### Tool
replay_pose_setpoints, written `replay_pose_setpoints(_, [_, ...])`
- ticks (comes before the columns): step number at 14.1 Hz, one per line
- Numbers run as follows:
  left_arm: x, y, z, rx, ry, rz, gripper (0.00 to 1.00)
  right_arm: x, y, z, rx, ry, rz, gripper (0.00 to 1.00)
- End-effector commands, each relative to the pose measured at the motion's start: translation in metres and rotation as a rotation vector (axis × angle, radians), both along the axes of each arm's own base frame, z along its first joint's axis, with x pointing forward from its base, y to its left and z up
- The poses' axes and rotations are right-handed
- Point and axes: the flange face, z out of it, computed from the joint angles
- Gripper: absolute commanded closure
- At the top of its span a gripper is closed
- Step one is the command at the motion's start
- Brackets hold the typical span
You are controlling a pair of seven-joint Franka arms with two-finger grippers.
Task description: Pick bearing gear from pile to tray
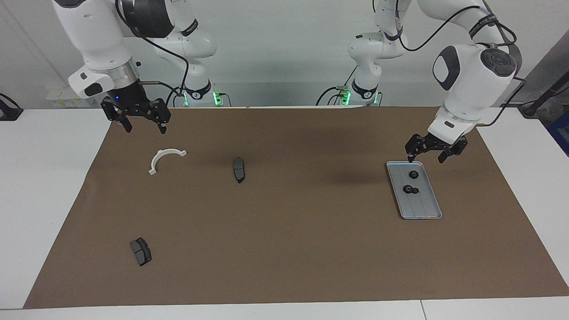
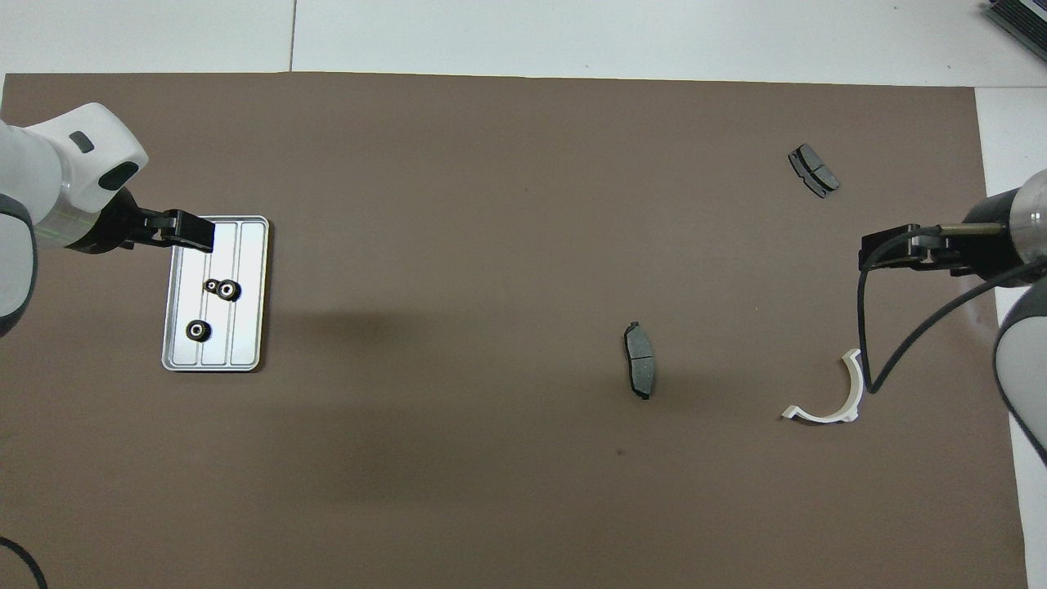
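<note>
The silver tray [image 1: 424,209] lies on the brown mat toward the left arm's end; it also shows in the overhead view [image 2: 245,327]. Three black bearing gears [image 1: 413,174] [image 2: 196,330] lie in it, two of them touching. My left gripper [image 1: 426,155] [image 2: 192,233] hangs open and empty above the tray. My right gripper [image 1: 146,126] [image 2: 879,249] is open and empty, raised over the mat near the white curved bracket [image 1: 164,158] [image 2: 834,401]. No black rings show on the mat itself.
One dark grey brake pad [image 1: 238,169] [image 2: 640,360] lies mid-mat beside the bracket. Another brake pad [image 1: 141,251] [image 2: 813,170] lies farther from the robots at the right arm's end. White table borders the brown mat [image 1: 284,249].
</note>
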Motion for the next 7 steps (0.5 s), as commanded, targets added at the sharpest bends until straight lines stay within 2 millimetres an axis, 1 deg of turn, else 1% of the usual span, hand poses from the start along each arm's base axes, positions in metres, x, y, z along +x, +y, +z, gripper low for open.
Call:
replay_pose_setpoints(1, [0.000, -0.001, 0.005, -0.011, -0.012, 0.018, 0.00, 0.003, 0.000, 0.001, 0.004, 0.007, 0.025, 0.00])
replay_pose_setpoints(3, [-0.002, -0.001, 0.019, -0.010, -0.004, 0.022, 0.00, 0.002, 0.001, 0.000, 0.004, 0.007, 0.027, 0.00])
replay_pose_setpoints(5, [-0.007, -0.001, 0.041, -0.006, 0.022, 0.020, 0.00, 0.000, 0.001, 0.001, 0.004, 0.013, 0.027, 0.00])
replay_pose_setpoints(6, [-0.011, -0.001, 0.057, -0.005, 0.020, 0.020, 0.00, 0.000, 0.000, 0.000, 0.004, 0.018, 0.025, 0.00])
replay_pose_setpoints(7, [-0.015, 0.000, 0.068, -0.004, 0.013, 0.021, 0.00, -0.001, 0.000, 0.000, 0.004, 0.018, 0.025, 0.00])
